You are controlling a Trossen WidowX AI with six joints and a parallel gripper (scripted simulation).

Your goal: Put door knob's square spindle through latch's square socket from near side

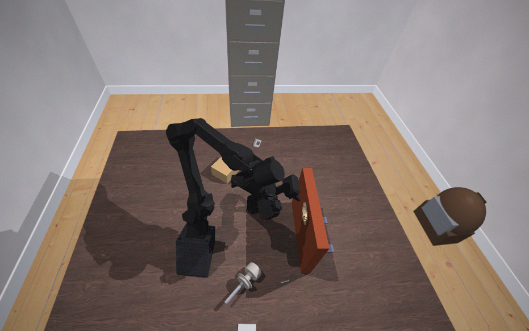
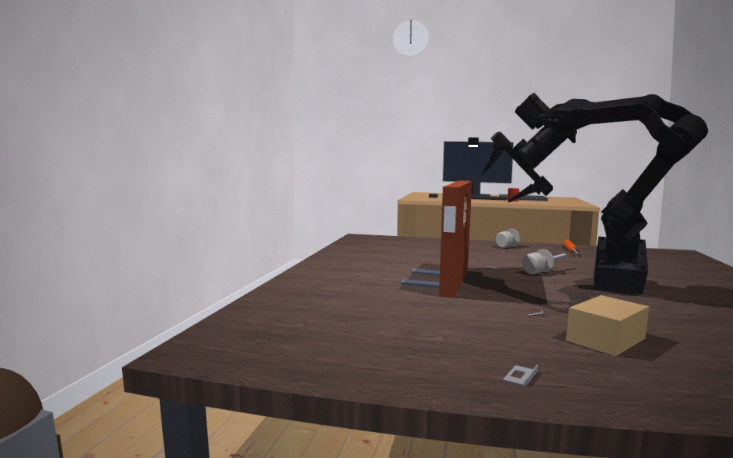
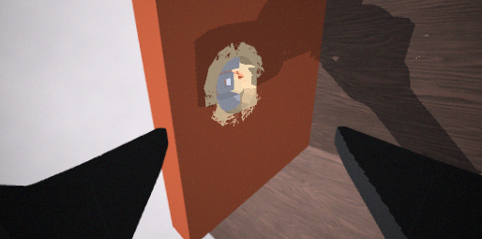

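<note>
The upright red-orange wooden door piece (image 1: pixel 315 213) (image 2: pixel 452 250) (image 3: pixel 211 164) has a ragged-edged round hole. The grey latch shows inside it, with its small square socket (image 3: pixel 228 82) in the wrist view. The pale door knob (image 1: pixel 253 271) (image 2: pixel 535 263) lies on the table between the arm's base and the door piece. Its square spindle (image 1: pixel 232 294) (image 2: pixel 559 256) points away from the door piece. My gripper (image 2: pixel 496 186) (image 3: pixel 252 135) is wide open and empty, tilted down on the robot's side of the door piece, near its upper part and well above the table.
A tan block (image 1: pixel 219 169) (image 2: pixel 608 325) and a metal strike plate (image 2: pixel 510 375) lie on the table. Small screws (image 1: pixel 284 281) (image 2: pixel 535 313) lie near the door piece. A second knob (image 2: pixel 505 239) and an orange-handled tool (image 2: pixel 569 245) lie farther back in the exterior view.
</note>
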